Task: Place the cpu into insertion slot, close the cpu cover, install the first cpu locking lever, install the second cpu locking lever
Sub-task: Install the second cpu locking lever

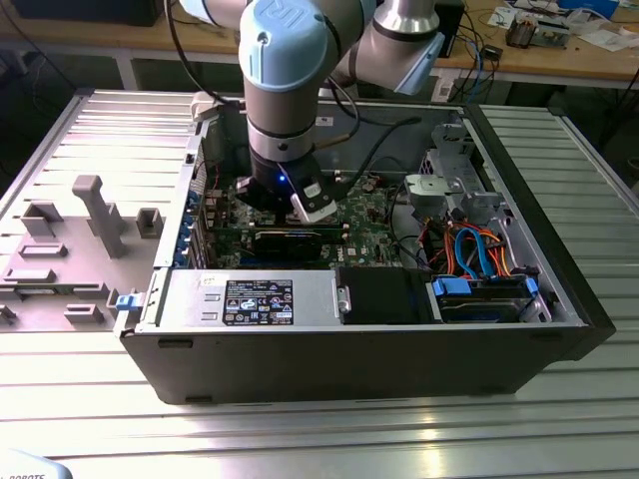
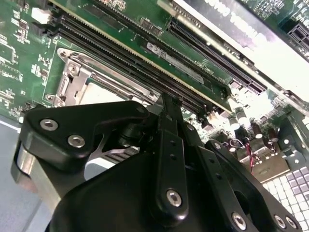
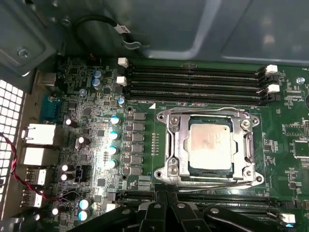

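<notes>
Already the cpu point(image 3: 210, 143) sits in the insertion slot point(image 3: 179, 145) with the cpu cover point(image 3: 210, 116) shut over it. Above the motherboard point(image 3: 145, 87), the gripper point(image 2: 170, 108) holds nothing; it is shut.

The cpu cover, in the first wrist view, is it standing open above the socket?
No, the cpu cover lies flat around the cpu, whose silver top shows through its cut-out.
</notes>
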Available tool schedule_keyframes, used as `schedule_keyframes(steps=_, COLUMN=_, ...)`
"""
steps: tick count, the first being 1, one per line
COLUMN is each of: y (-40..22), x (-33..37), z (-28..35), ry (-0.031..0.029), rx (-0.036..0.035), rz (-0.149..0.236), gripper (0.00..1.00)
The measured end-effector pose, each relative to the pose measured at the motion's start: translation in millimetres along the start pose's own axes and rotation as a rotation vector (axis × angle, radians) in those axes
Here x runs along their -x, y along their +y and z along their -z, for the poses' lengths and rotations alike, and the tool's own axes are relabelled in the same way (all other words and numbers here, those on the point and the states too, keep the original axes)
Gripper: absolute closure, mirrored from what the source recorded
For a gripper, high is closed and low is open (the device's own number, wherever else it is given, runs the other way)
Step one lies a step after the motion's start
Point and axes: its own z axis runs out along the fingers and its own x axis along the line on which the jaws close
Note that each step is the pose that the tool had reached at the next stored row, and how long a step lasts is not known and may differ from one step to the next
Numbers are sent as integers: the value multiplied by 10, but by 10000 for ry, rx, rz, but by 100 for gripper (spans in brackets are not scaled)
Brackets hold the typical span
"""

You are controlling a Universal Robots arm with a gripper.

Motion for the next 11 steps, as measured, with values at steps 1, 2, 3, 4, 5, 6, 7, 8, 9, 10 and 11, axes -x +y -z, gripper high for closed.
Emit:
schedule_keyframes(steps=1, y=-2, x=0, z=-6, ry=1, rx=8, rz=0, gripper=89)
schedule_keyframes(steps=2, y=-3, x=0, z=-12, ry=1, rx=22, rz=1, gripper=89)
schedule_keyframes(steps=3, y=-4, x=0, z=-16, ry=-1, rx=34, rz=0, gripper=89)
schedule_keyframes(steps=4, y=-4, x=0, z=-19, ry=-1, rx=41, rz=1, gripper=89)
schedule_keyframes(steps=5, y=-5, x=0, z=-21, ry=0, rx=51, rz=0, gripper=89)
schedule_keyframes(steps=6, y=-5, x=0, z=-24, ry=2, rx=63, rz=0, gripper=89)
schedule_keyframes(steps=7, y=-6, x=0, z=-30, ry=3, rx=97, rz=-1, gripper=89)
schedule_keyframes(steps=8, y=-7, x=-3, z=-33, ry=-2, rx=120, rz=-18, gripper=89)
schedule_keyframes(steps=9, y=-7, x=-3, z=-34, ry=-10, rx=127, rz=-58, gripper=89)
schedule_keyframes(steps=10, y=-7, x=-3, z=-37, ry=-25, rx=132, rz=-121, gripper=89)
schedule_keyframes(steps=11, y=-8, x=-4, z=-38, ry=-34, rx=132, rz=-162, gripper=89)
